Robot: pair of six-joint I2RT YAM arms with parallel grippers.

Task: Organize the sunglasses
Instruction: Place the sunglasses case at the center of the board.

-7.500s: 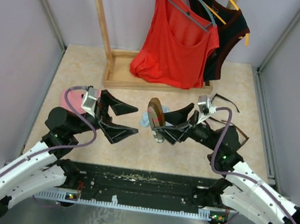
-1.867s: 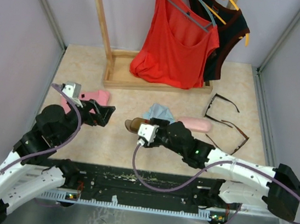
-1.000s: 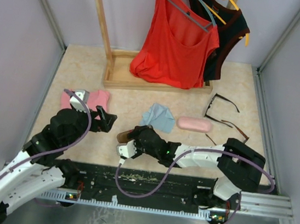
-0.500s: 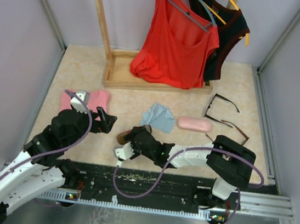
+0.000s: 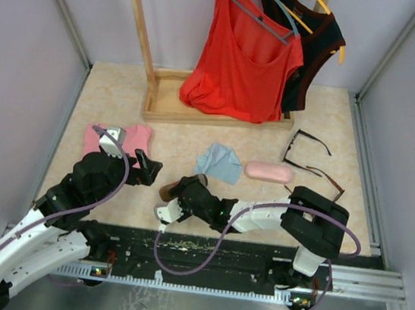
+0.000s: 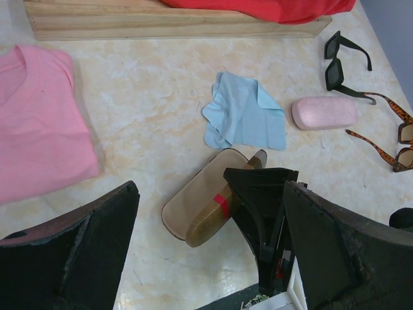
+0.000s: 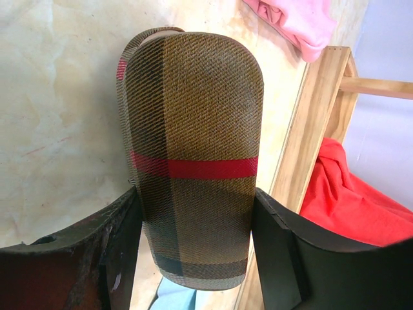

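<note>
R fingers (image 7: 284, 258) pinched plaid case (image 7: 190, 168), lid open, low on counter (image 6: 148, 110); L fingers (image 6: 71, 252) hung spread nearby. Black sunglasses (image 6: 334, 72) and brown pair (image 6: 405, 132) lay far right, untouched.

No text, label or number can be read anywhere.

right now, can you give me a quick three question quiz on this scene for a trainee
1. True or false: the right gripper is shut on the brown plaid glasses case.
2. The black thick-framed sunglasses and the slim reddish-brown sunglasses lie: A in a case; B loose on the beige table; C in a gripper.
3. Fill in: the left gripper is ___ and empty.
Key: 1 true; 2 B; 3 open.
</note>
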